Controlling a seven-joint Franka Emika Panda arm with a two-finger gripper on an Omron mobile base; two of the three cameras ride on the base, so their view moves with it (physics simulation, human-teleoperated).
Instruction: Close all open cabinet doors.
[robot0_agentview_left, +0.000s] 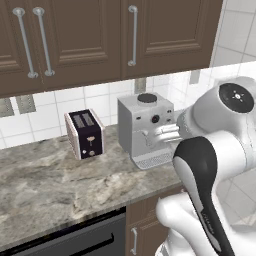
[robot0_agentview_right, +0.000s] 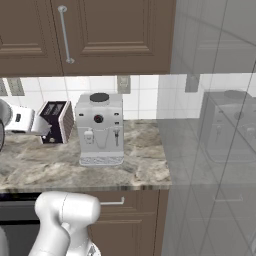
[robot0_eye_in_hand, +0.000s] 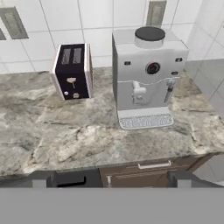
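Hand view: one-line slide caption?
Open gripper faces a toaster and espresso machine on the marble counter.

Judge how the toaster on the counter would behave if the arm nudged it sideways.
The toaster stands tall and narrow on its base, so a high push would probably tip it. A low push would likely slide it, since the stone counter looks smooth. Its boxy shell looks rigid and unlikely to roll.

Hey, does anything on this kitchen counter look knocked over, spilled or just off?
Nothing stands out. The toaster and the coffee machine stand upright and apart on the marble counter, with no spill visible. The upper cabinet doors in view look shut.
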